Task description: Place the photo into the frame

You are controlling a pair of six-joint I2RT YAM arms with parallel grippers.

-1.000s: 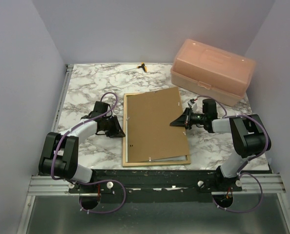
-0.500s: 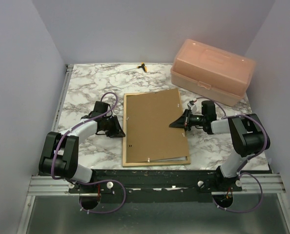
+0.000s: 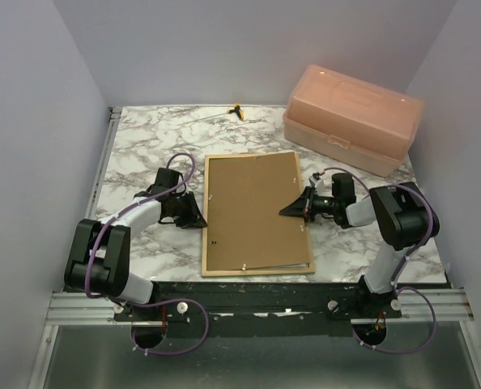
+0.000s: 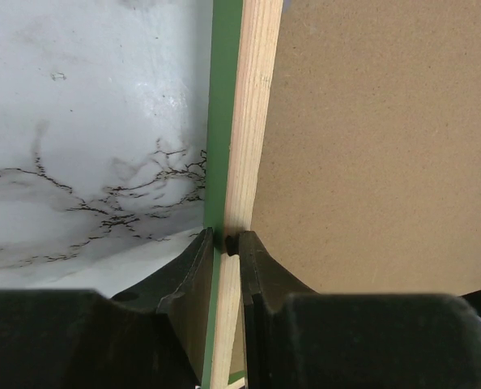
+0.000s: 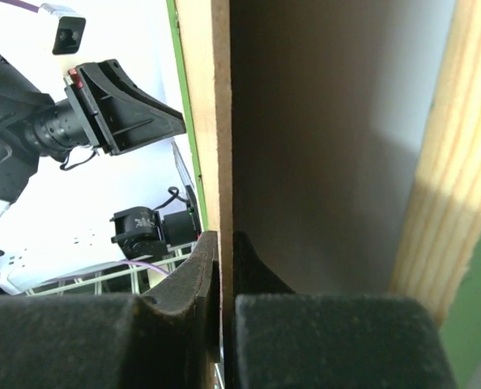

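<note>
The frame point(image 3: 257, 271) lies back-up on the marble table, its light wood rails showing. The brown hardboard backing panel point(image 3: 253, 211) is over it with its right edge held up, nearly square to the rails. My left gripper point(image 3: 198, 220) is shut on the frame's left rail; in the left wrist view the jaws point(image 4: 228, 241) pinch the green and wood rail point(image 4: 249, 121) beside the panel point(image 4: 370, 146). My right gripper point(image 3: 291, 211) is shut on the panel's right edge point(image 5: 221, 121), with a frame rail point(image 5: 447, 162) to its right. The photo is hidden; only a pale strip point(image 3: 285, 264) shows at the panel's near edge.
A pink plastic lidded box point(image 3: 354, 117) stands at the back right of the table. A small yellow object point(image 3: 237, 110) lies at the back edge. Purple-grey walls close in the left, back and right sides.
The backing panel, tilted with its right edge held up, has been lowered toward the frame, its right edge still raised. My right gripper moved slightly left with it. The left gripper stayed put.
</note>
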